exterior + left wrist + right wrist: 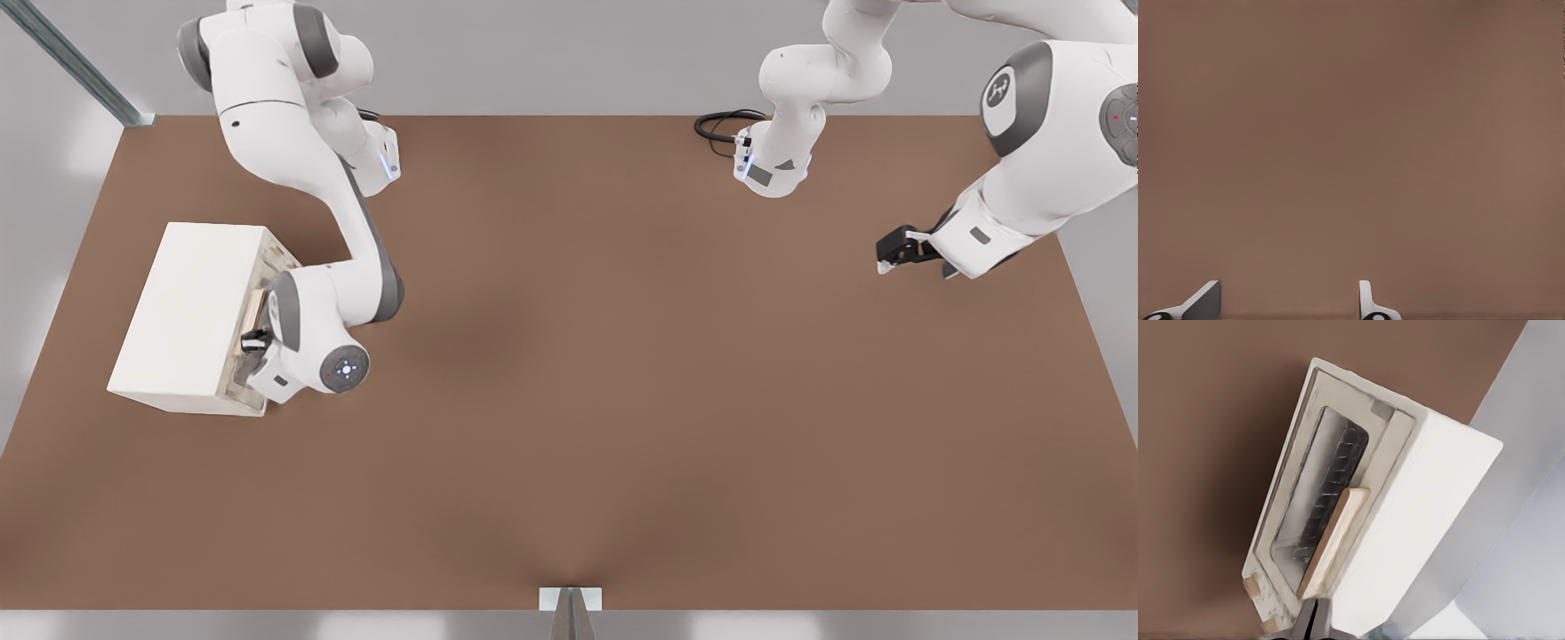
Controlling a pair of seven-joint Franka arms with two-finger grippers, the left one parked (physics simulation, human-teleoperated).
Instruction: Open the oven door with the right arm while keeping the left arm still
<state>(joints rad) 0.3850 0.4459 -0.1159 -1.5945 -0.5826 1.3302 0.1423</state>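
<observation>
Standing near the table's (622, 400) left edge in the front view, the oven (191, 316) turns its front toward the middle of the table; the oven door (1325, 500) lies against the oven's front; the gripper (1313, 621) of the right arm (302, 160) is at one end of the handle (1333, 541), fingers pressed together with no gap.

brown tabletop (622, 400), black cable (722, 123) at its far edge (coiled), grey floor (53, 160)
</observation>
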